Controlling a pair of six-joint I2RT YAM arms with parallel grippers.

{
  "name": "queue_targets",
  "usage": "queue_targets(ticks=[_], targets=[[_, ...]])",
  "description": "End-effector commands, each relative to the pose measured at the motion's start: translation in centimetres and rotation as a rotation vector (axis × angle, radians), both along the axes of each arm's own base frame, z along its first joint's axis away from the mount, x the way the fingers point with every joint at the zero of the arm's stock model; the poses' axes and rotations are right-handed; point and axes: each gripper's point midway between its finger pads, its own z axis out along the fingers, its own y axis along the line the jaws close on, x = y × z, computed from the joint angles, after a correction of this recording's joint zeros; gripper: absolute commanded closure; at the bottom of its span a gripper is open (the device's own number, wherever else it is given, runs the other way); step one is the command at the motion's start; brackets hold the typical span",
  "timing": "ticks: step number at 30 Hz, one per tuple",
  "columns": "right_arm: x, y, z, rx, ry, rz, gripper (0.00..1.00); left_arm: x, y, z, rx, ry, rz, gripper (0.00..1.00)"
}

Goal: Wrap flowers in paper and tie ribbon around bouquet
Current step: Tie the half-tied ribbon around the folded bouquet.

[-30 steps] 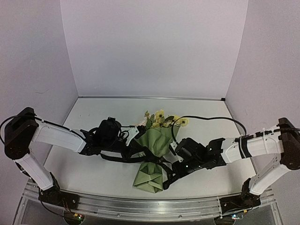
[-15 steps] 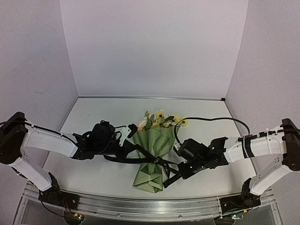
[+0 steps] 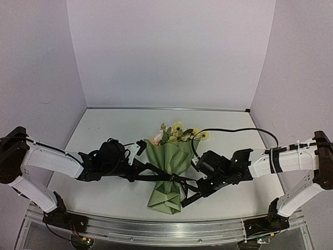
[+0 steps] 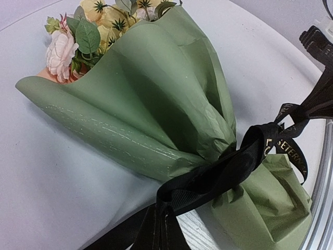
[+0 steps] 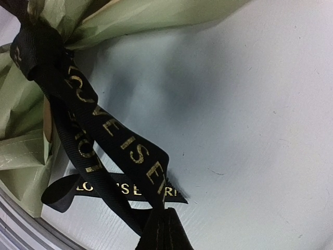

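Since the earlier frames, the left gripper (image 3: 136,156) had drawn back leftward and the right gripper (image 3: 195,183) had shifted slightly rightward, so that the ribbon (image 3: 167,176) lay straighter across the bouquet (image 3: 169,172). The bouquet itself had kept its place.

Top view: the bouquet lay on the table (image 3: 104,125) between the two arms, near the front edge. Its narrow folded end pointed toward the rail (image 3: 156,226) and its wide rim toward the back wall. The flowers (image 3: 179,131), pale yellow with one pink bloom and green leaves, projected beyond the rim of the olive-green paper (image 3: 176,155). Ribbon encircled the waist of the cone, where the paper was gathered in. A black cable (image 3: 234,131) arched above the right arm.

Left wrist view: the ribbon (image 4: 223,172) crossed the pinched waist, with one strand running down to the bottom edge of the view and others leading off to the right. The paper (image 4: 156,94) flared toward the flowers (image 4: 99,26).

Right wrist view: lettered ribbon (image 5: 104,125) ran from a crossing at upper left down to the bottom edge; whether that crossing was a finished knot could not be told. A loose tail lay flat on the table (image 5: 250,114).

Both grippers were pinched fully closed, each on a strand of ribbon, one on either side of the bouquet.
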Motion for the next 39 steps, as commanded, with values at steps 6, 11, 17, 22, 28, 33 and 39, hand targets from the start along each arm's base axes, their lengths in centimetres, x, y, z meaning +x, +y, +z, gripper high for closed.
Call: queue_targets(ticks=[6, 11, 17, 22, 28, 33, 39], targets=[[0.7, 0.3, 1.0, -0.013, -0.027, 0.007, 1.0, 0.5, -0.1, 2.2, -0.081, -0.029, 0.038, 1.0], [0.7, 0.5, 0.9, -0.017, -0.026, 0.009, 1.0, 0.4, 0.0, 2.0, -0.088, -0.02, 0.046, 1.0], [0.7, 0.4, 0.7, -0.023, -0.02, 0.011, 1.0, 0.9, 0.7, 1.9, -0.086, -0.024, 0.097, 1.0], [0.7, 0.5, 0.8, -0.03, -0.022, 0.016, 1.0, 0.8, 0.7, 1.9, -0.098, -0.021, 0.098, 1.0], [0.7, 0.3, 0.8, -0.044, -0.022, 0.022, 1.0, 1.0, 1.2, 1.8, -0.096, -0.028, 0.119, 1.0], [0.7, 0.4, 0.8, -0.046, -0.02, 0.024, 1.0, 1.0, 1.5, 1.9, -0.101, -0.032, 0.128, 1.0], [0.8, 0.3, 0.7, -0.06, -0.021, 0.024, 1.0, 1.0, 1.6, 1.9, -0.104, -0.033, 0.136, 1.0]])
